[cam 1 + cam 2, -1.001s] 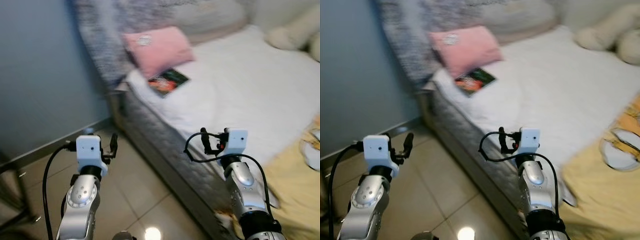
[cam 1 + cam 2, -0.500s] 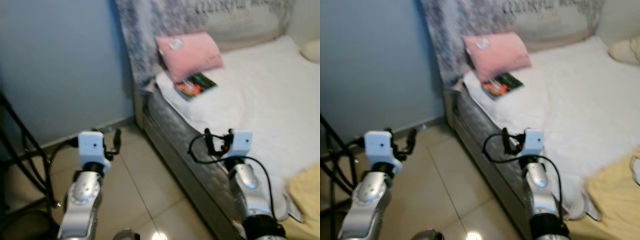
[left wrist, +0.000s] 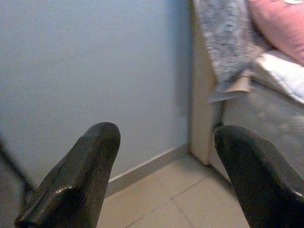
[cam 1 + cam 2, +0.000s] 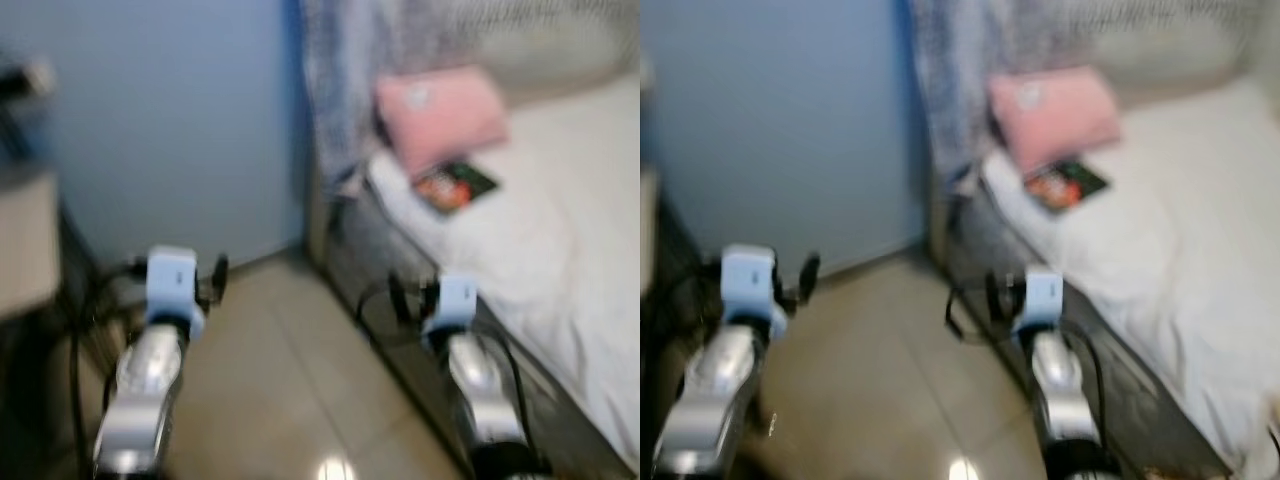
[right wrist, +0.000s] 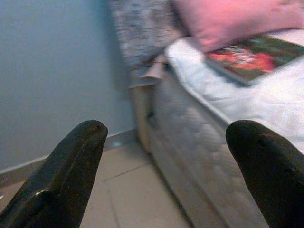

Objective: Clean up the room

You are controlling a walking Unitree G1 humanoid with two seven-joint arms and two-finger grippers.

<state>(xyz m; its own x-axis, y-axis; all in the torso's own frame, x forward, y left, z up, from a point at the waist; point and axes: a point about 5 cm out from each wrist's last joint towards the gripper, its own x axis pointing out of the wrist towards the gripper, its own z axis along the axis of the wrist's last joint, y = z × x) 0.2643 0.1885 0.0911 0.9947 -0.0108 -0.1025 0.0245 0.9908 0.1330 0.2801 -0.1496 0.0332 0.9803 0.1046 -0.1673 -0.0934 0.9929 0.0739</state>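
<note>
- My left gripper [image 3: 161, 183] is spread wide with nothing between its fingers, held out over the tiled floor [image 4: 290, 400] and looking toward the blue wall [image 4: 170, 120] and the corner post of the bed [image 4: 560, 260].
- My right gripper [image 5: 171, 175] is just as wide and also carries nothing; it hangs beside the quilted mattress side, facing the head of the bed.
- The thing I judge most likely to need tidying is the book [image 4: 455, 187], lying flat on the white sheet and touching the lower edge of the pink pillow [image 4: 440, 110]. It is well apart from both grippers.
- Both head views are smeared, so my placement of the book and of the bed edge is rough. If I reach on this, I could come down on the sheet or the pillow instead of the cover.
- The right arm is close to the mattress side. A careless swing toward the book could drag its cable or wrist along the bedding and pull the sheet.
- A dark frame and a pale surface stand near my left arm [image 4: 150, 350], too blurred to identify. Turning further that way risks a knock.
- The book is thin and flat on soft bedding, so wide fingers may press it in or slide it under the pillow rather than catch an edge.
</note>
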